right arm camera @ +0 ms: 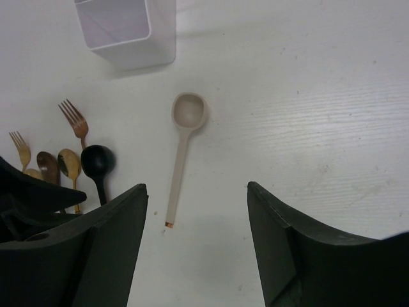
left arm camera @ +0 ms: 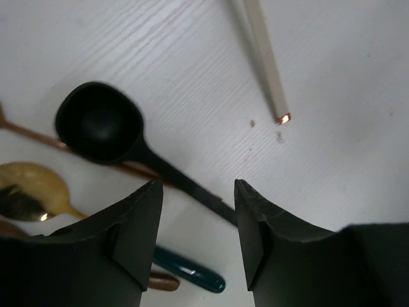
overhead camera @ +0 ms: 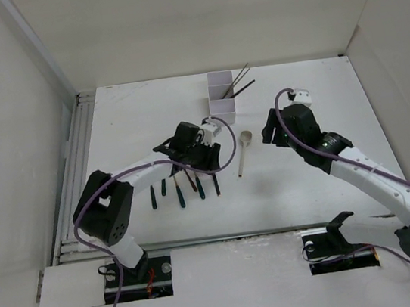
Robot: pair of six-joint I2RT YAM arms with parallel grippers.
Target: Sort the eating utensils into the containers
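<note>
I get the top view looking steeply down from above and behind the rig, taking in the whole worktop. Left wrist camera sits very close to the surface, looking past the left gripper. Right wrist camera rides higher, looking down. Both wrist views share the black spoon and pale spoon.

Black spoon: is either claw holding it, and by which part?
Nothing is held. The left gripper, jaws open, straddles the handle of the black spoon; the right gripper is open, empty.
</note>
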